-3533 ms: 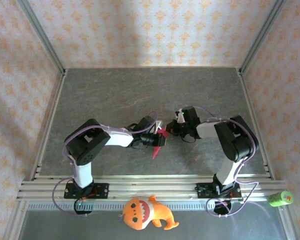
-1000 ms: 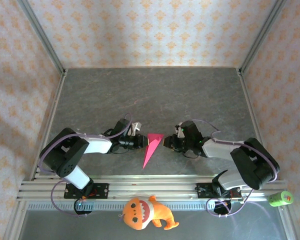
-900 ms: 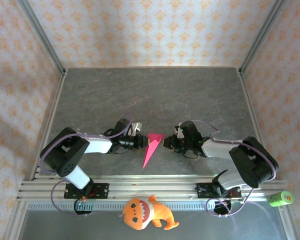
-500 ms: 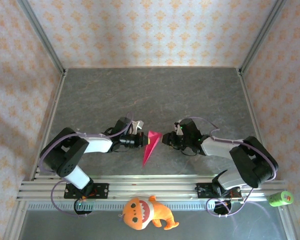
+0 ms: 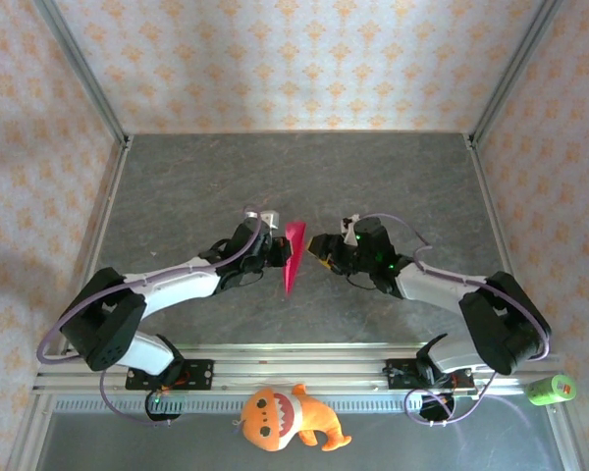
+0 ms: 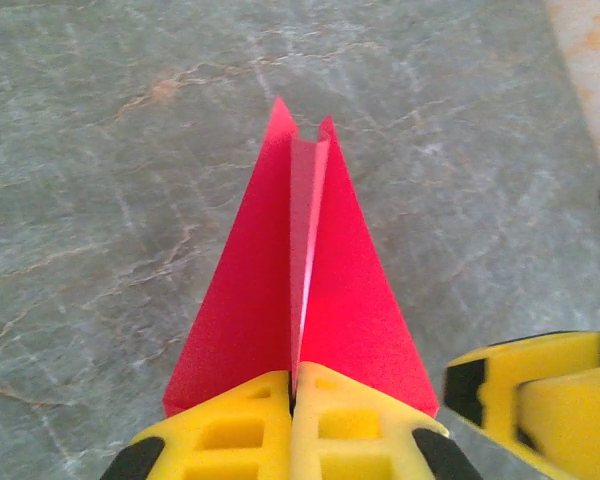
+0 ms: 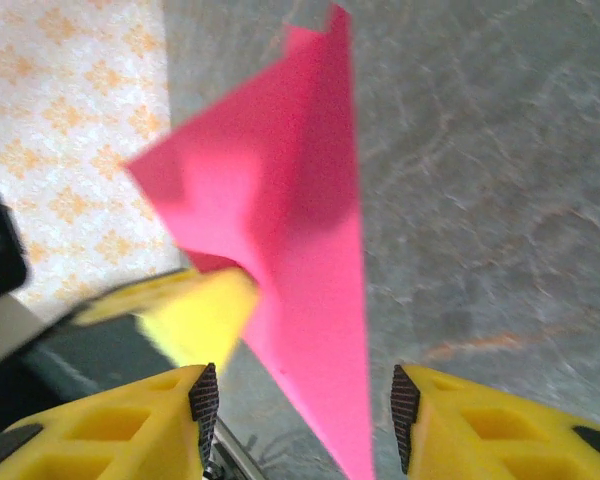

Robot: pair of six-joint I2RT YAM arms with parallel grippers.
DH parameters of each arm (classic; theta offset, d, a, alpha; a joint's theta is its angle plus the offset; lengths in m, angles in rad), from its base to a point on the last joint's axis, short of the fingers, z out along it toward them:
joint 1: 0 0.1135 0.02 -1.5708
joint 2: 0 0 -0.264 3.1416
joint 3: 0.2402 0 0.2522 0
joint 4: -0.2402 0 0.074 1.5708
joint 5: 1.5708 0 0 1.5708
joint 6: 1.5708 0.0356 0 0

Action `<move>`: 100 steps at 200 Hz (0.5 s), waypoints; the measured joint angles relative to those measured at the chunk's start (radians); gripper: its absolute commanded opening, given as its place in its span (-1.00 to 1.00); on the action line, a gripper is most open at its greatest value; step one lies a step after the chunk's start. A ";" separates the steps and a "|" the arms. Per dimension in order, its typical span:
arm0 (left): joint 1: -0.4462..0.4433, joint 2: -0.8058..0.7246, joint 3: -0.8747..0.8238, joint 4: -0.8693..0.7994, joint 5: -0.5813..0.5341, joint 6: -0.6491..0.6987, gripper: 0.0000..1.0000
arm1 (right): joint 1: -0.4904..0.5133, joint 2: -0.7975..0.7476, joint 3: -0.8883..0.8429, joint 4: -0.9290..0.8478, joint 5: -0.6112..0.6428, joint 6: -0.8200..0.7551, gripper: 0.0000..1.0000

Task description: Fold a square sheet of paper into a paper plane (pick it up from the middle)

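The paper plane (image 5: 293,257), a slim magenta-pink dart, is held off the grey table near the middle, its point toward the near edge. My left gripper (image 5: 279,257) is shut on it. In the left wrist view the yellow fingertips (image 6: 293,385) pinch the centre fold while both wings of the paper plane (image 6: 310,270) spread out beyond them. My right gripper (image 5: 317,248) stands just right of it, open. In the right wrist view the paper plane (image 7: 300,220) hangs between the parted jaws of the right gripper (image 7: 302,400), touching neither pad.
An orange plush toy (image 5: 285,417) lies below the aluminium rail (image 5: 294,368) at the near edge. A green cylinder (image 5: 552,390) sits at the bottom right. Patterned walls with metal frame posts enclose the table (image 5: 275,177) on three sides.
My left gripper has shut on the plane's centre fold and raised it off the table, away from the near edge. My right gripper has opened and let go of the wide end.
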 measured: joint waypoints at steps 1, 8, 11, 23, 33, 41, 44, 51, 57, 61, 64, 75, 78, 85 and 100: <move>-0.002 0.003 0.001 -0.003 -0.002 0.000 -0.99 | 0.000 0.002 0.001 0.000 0.000 0.000 0.01; -0.006 0.014 0.007 -0.013 -0.014 0.000 -0.99 | 0.002 0.014 0.014 0.005 -0.001 0.003 0.01; -0.008 0.019 0.010 -0.020 -0.017 0.000 -0.99 | 0.002 0.020 0.018 0.006 -0.003 0.006 0.00; -0.014 0.035 0.019 -0.039 -0.033 0.000 -0.98 | 0.007 0.045 0.033 0.007 -0.005 0.010 0.00; -0.018 0.042 0.024 -0.051 -0.042 -0.001 -0.98 | 0.013 0.069 0.044 0.003 -0.005 0.010 -0.01; -0.018 0.044 0.026 -0.056 -0.047 -0.001 -0.97 | 0.019 0.087 0.053 -0.006 -0.005 0.009 -0.02; -0.018 0.045 0.026 -0.058 -0.049 -0.001 -0.97 | 0.022 0.093 0.057 -0.011 -0.005 0.008 -0.03; -0.018 0.044 0.029 -0.066 -0.056 -0.001 -0.96 | 0.028 0.109 0.068 -0.024 -0.005 0.002 -0.07; -0.018 0.044 0.031 -0.069 -0.060 -0.001 -0.96 | 0.032 0.121 0.076 -0.035 -0.005 -0.004 -0.14; -0.018 0.044 0.032 -0.070 -0.061 -0.001 -0.96 | 0.035 0.131 0.082 -0.043 -0.005 -0.006 -0.19; -0.018 0.045 0.033 -0.072 -0.061 -0.001 -0.96 | 0.037 0.137 0.087 -0.048 -0.005 -0.012 -0.21; -0.018 0.044 0.035 -0.074 -0.061 -0.001 -0.95 | 0.041 0.159 0.097 -0.063 -0.004 -0.023 -0.33; -0.018 0.044 0.036 -0.074 -0.061 -0.001 -0.94 | 0.042 0.166 0.100 -0.066 -0.005 -0.022 -0.35; -0.018 0.045 0.037 -0.075 -0.061 0.000 -0.92 | 0.043 0.177 0.102 -0.074 -0.005 -0.029 -0.44; -0.018 0.049 0.045 -0.088 -0.061 0.001 -0.84 | 0.043 0.201 0.104 -0.090 -0.004 -0.040 -0.66</move>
